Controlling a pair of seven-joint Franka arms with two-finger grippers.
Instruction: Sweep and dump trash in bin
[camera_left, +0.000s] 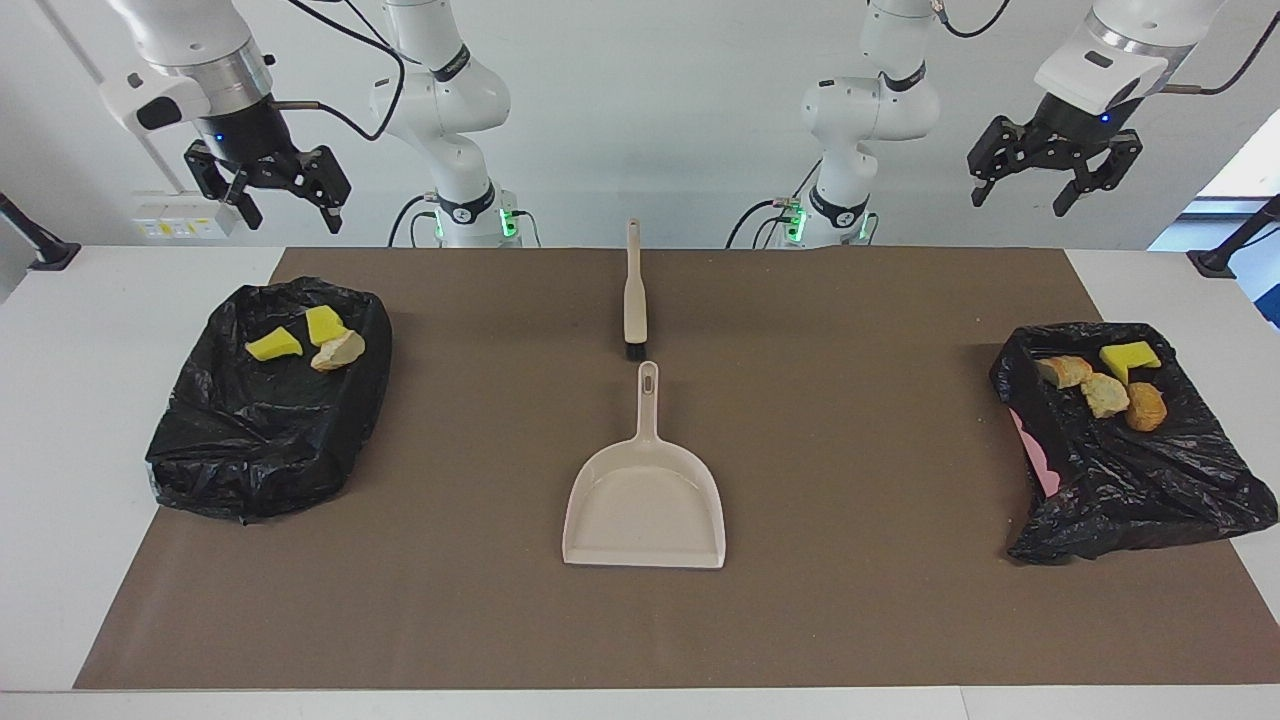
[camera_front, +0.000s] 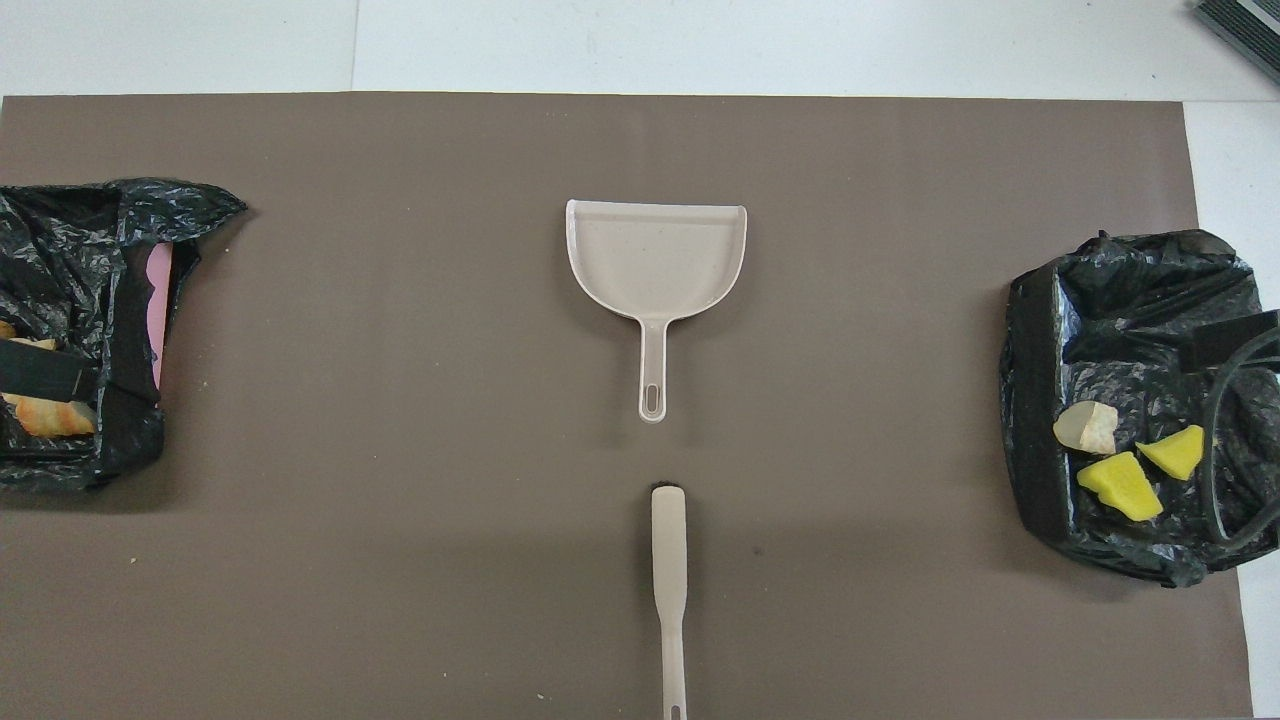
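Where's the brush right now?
The brush lies flat mid-table on the brown mat, nearer to the robots than the dustpan, in line with its handle, bristle end just short of the handle tip. Neither claw is near it.

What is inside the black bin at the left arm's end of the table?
In that bin lie one yellow wedge and three bread-like pieces. Anything under the bag's folds is hidden.

The dustpan (camera_front: 655, 255) lies in the middle of the brown mat (camera_front: 400, 500), its handle toward the robots. The brush (camera_front: 668, 580) lies nearer to them. Two black-lined bins (camera_front: 1040, 330) (camera_front: 130, 300) hold the trash (camera_front: 1120, 485).
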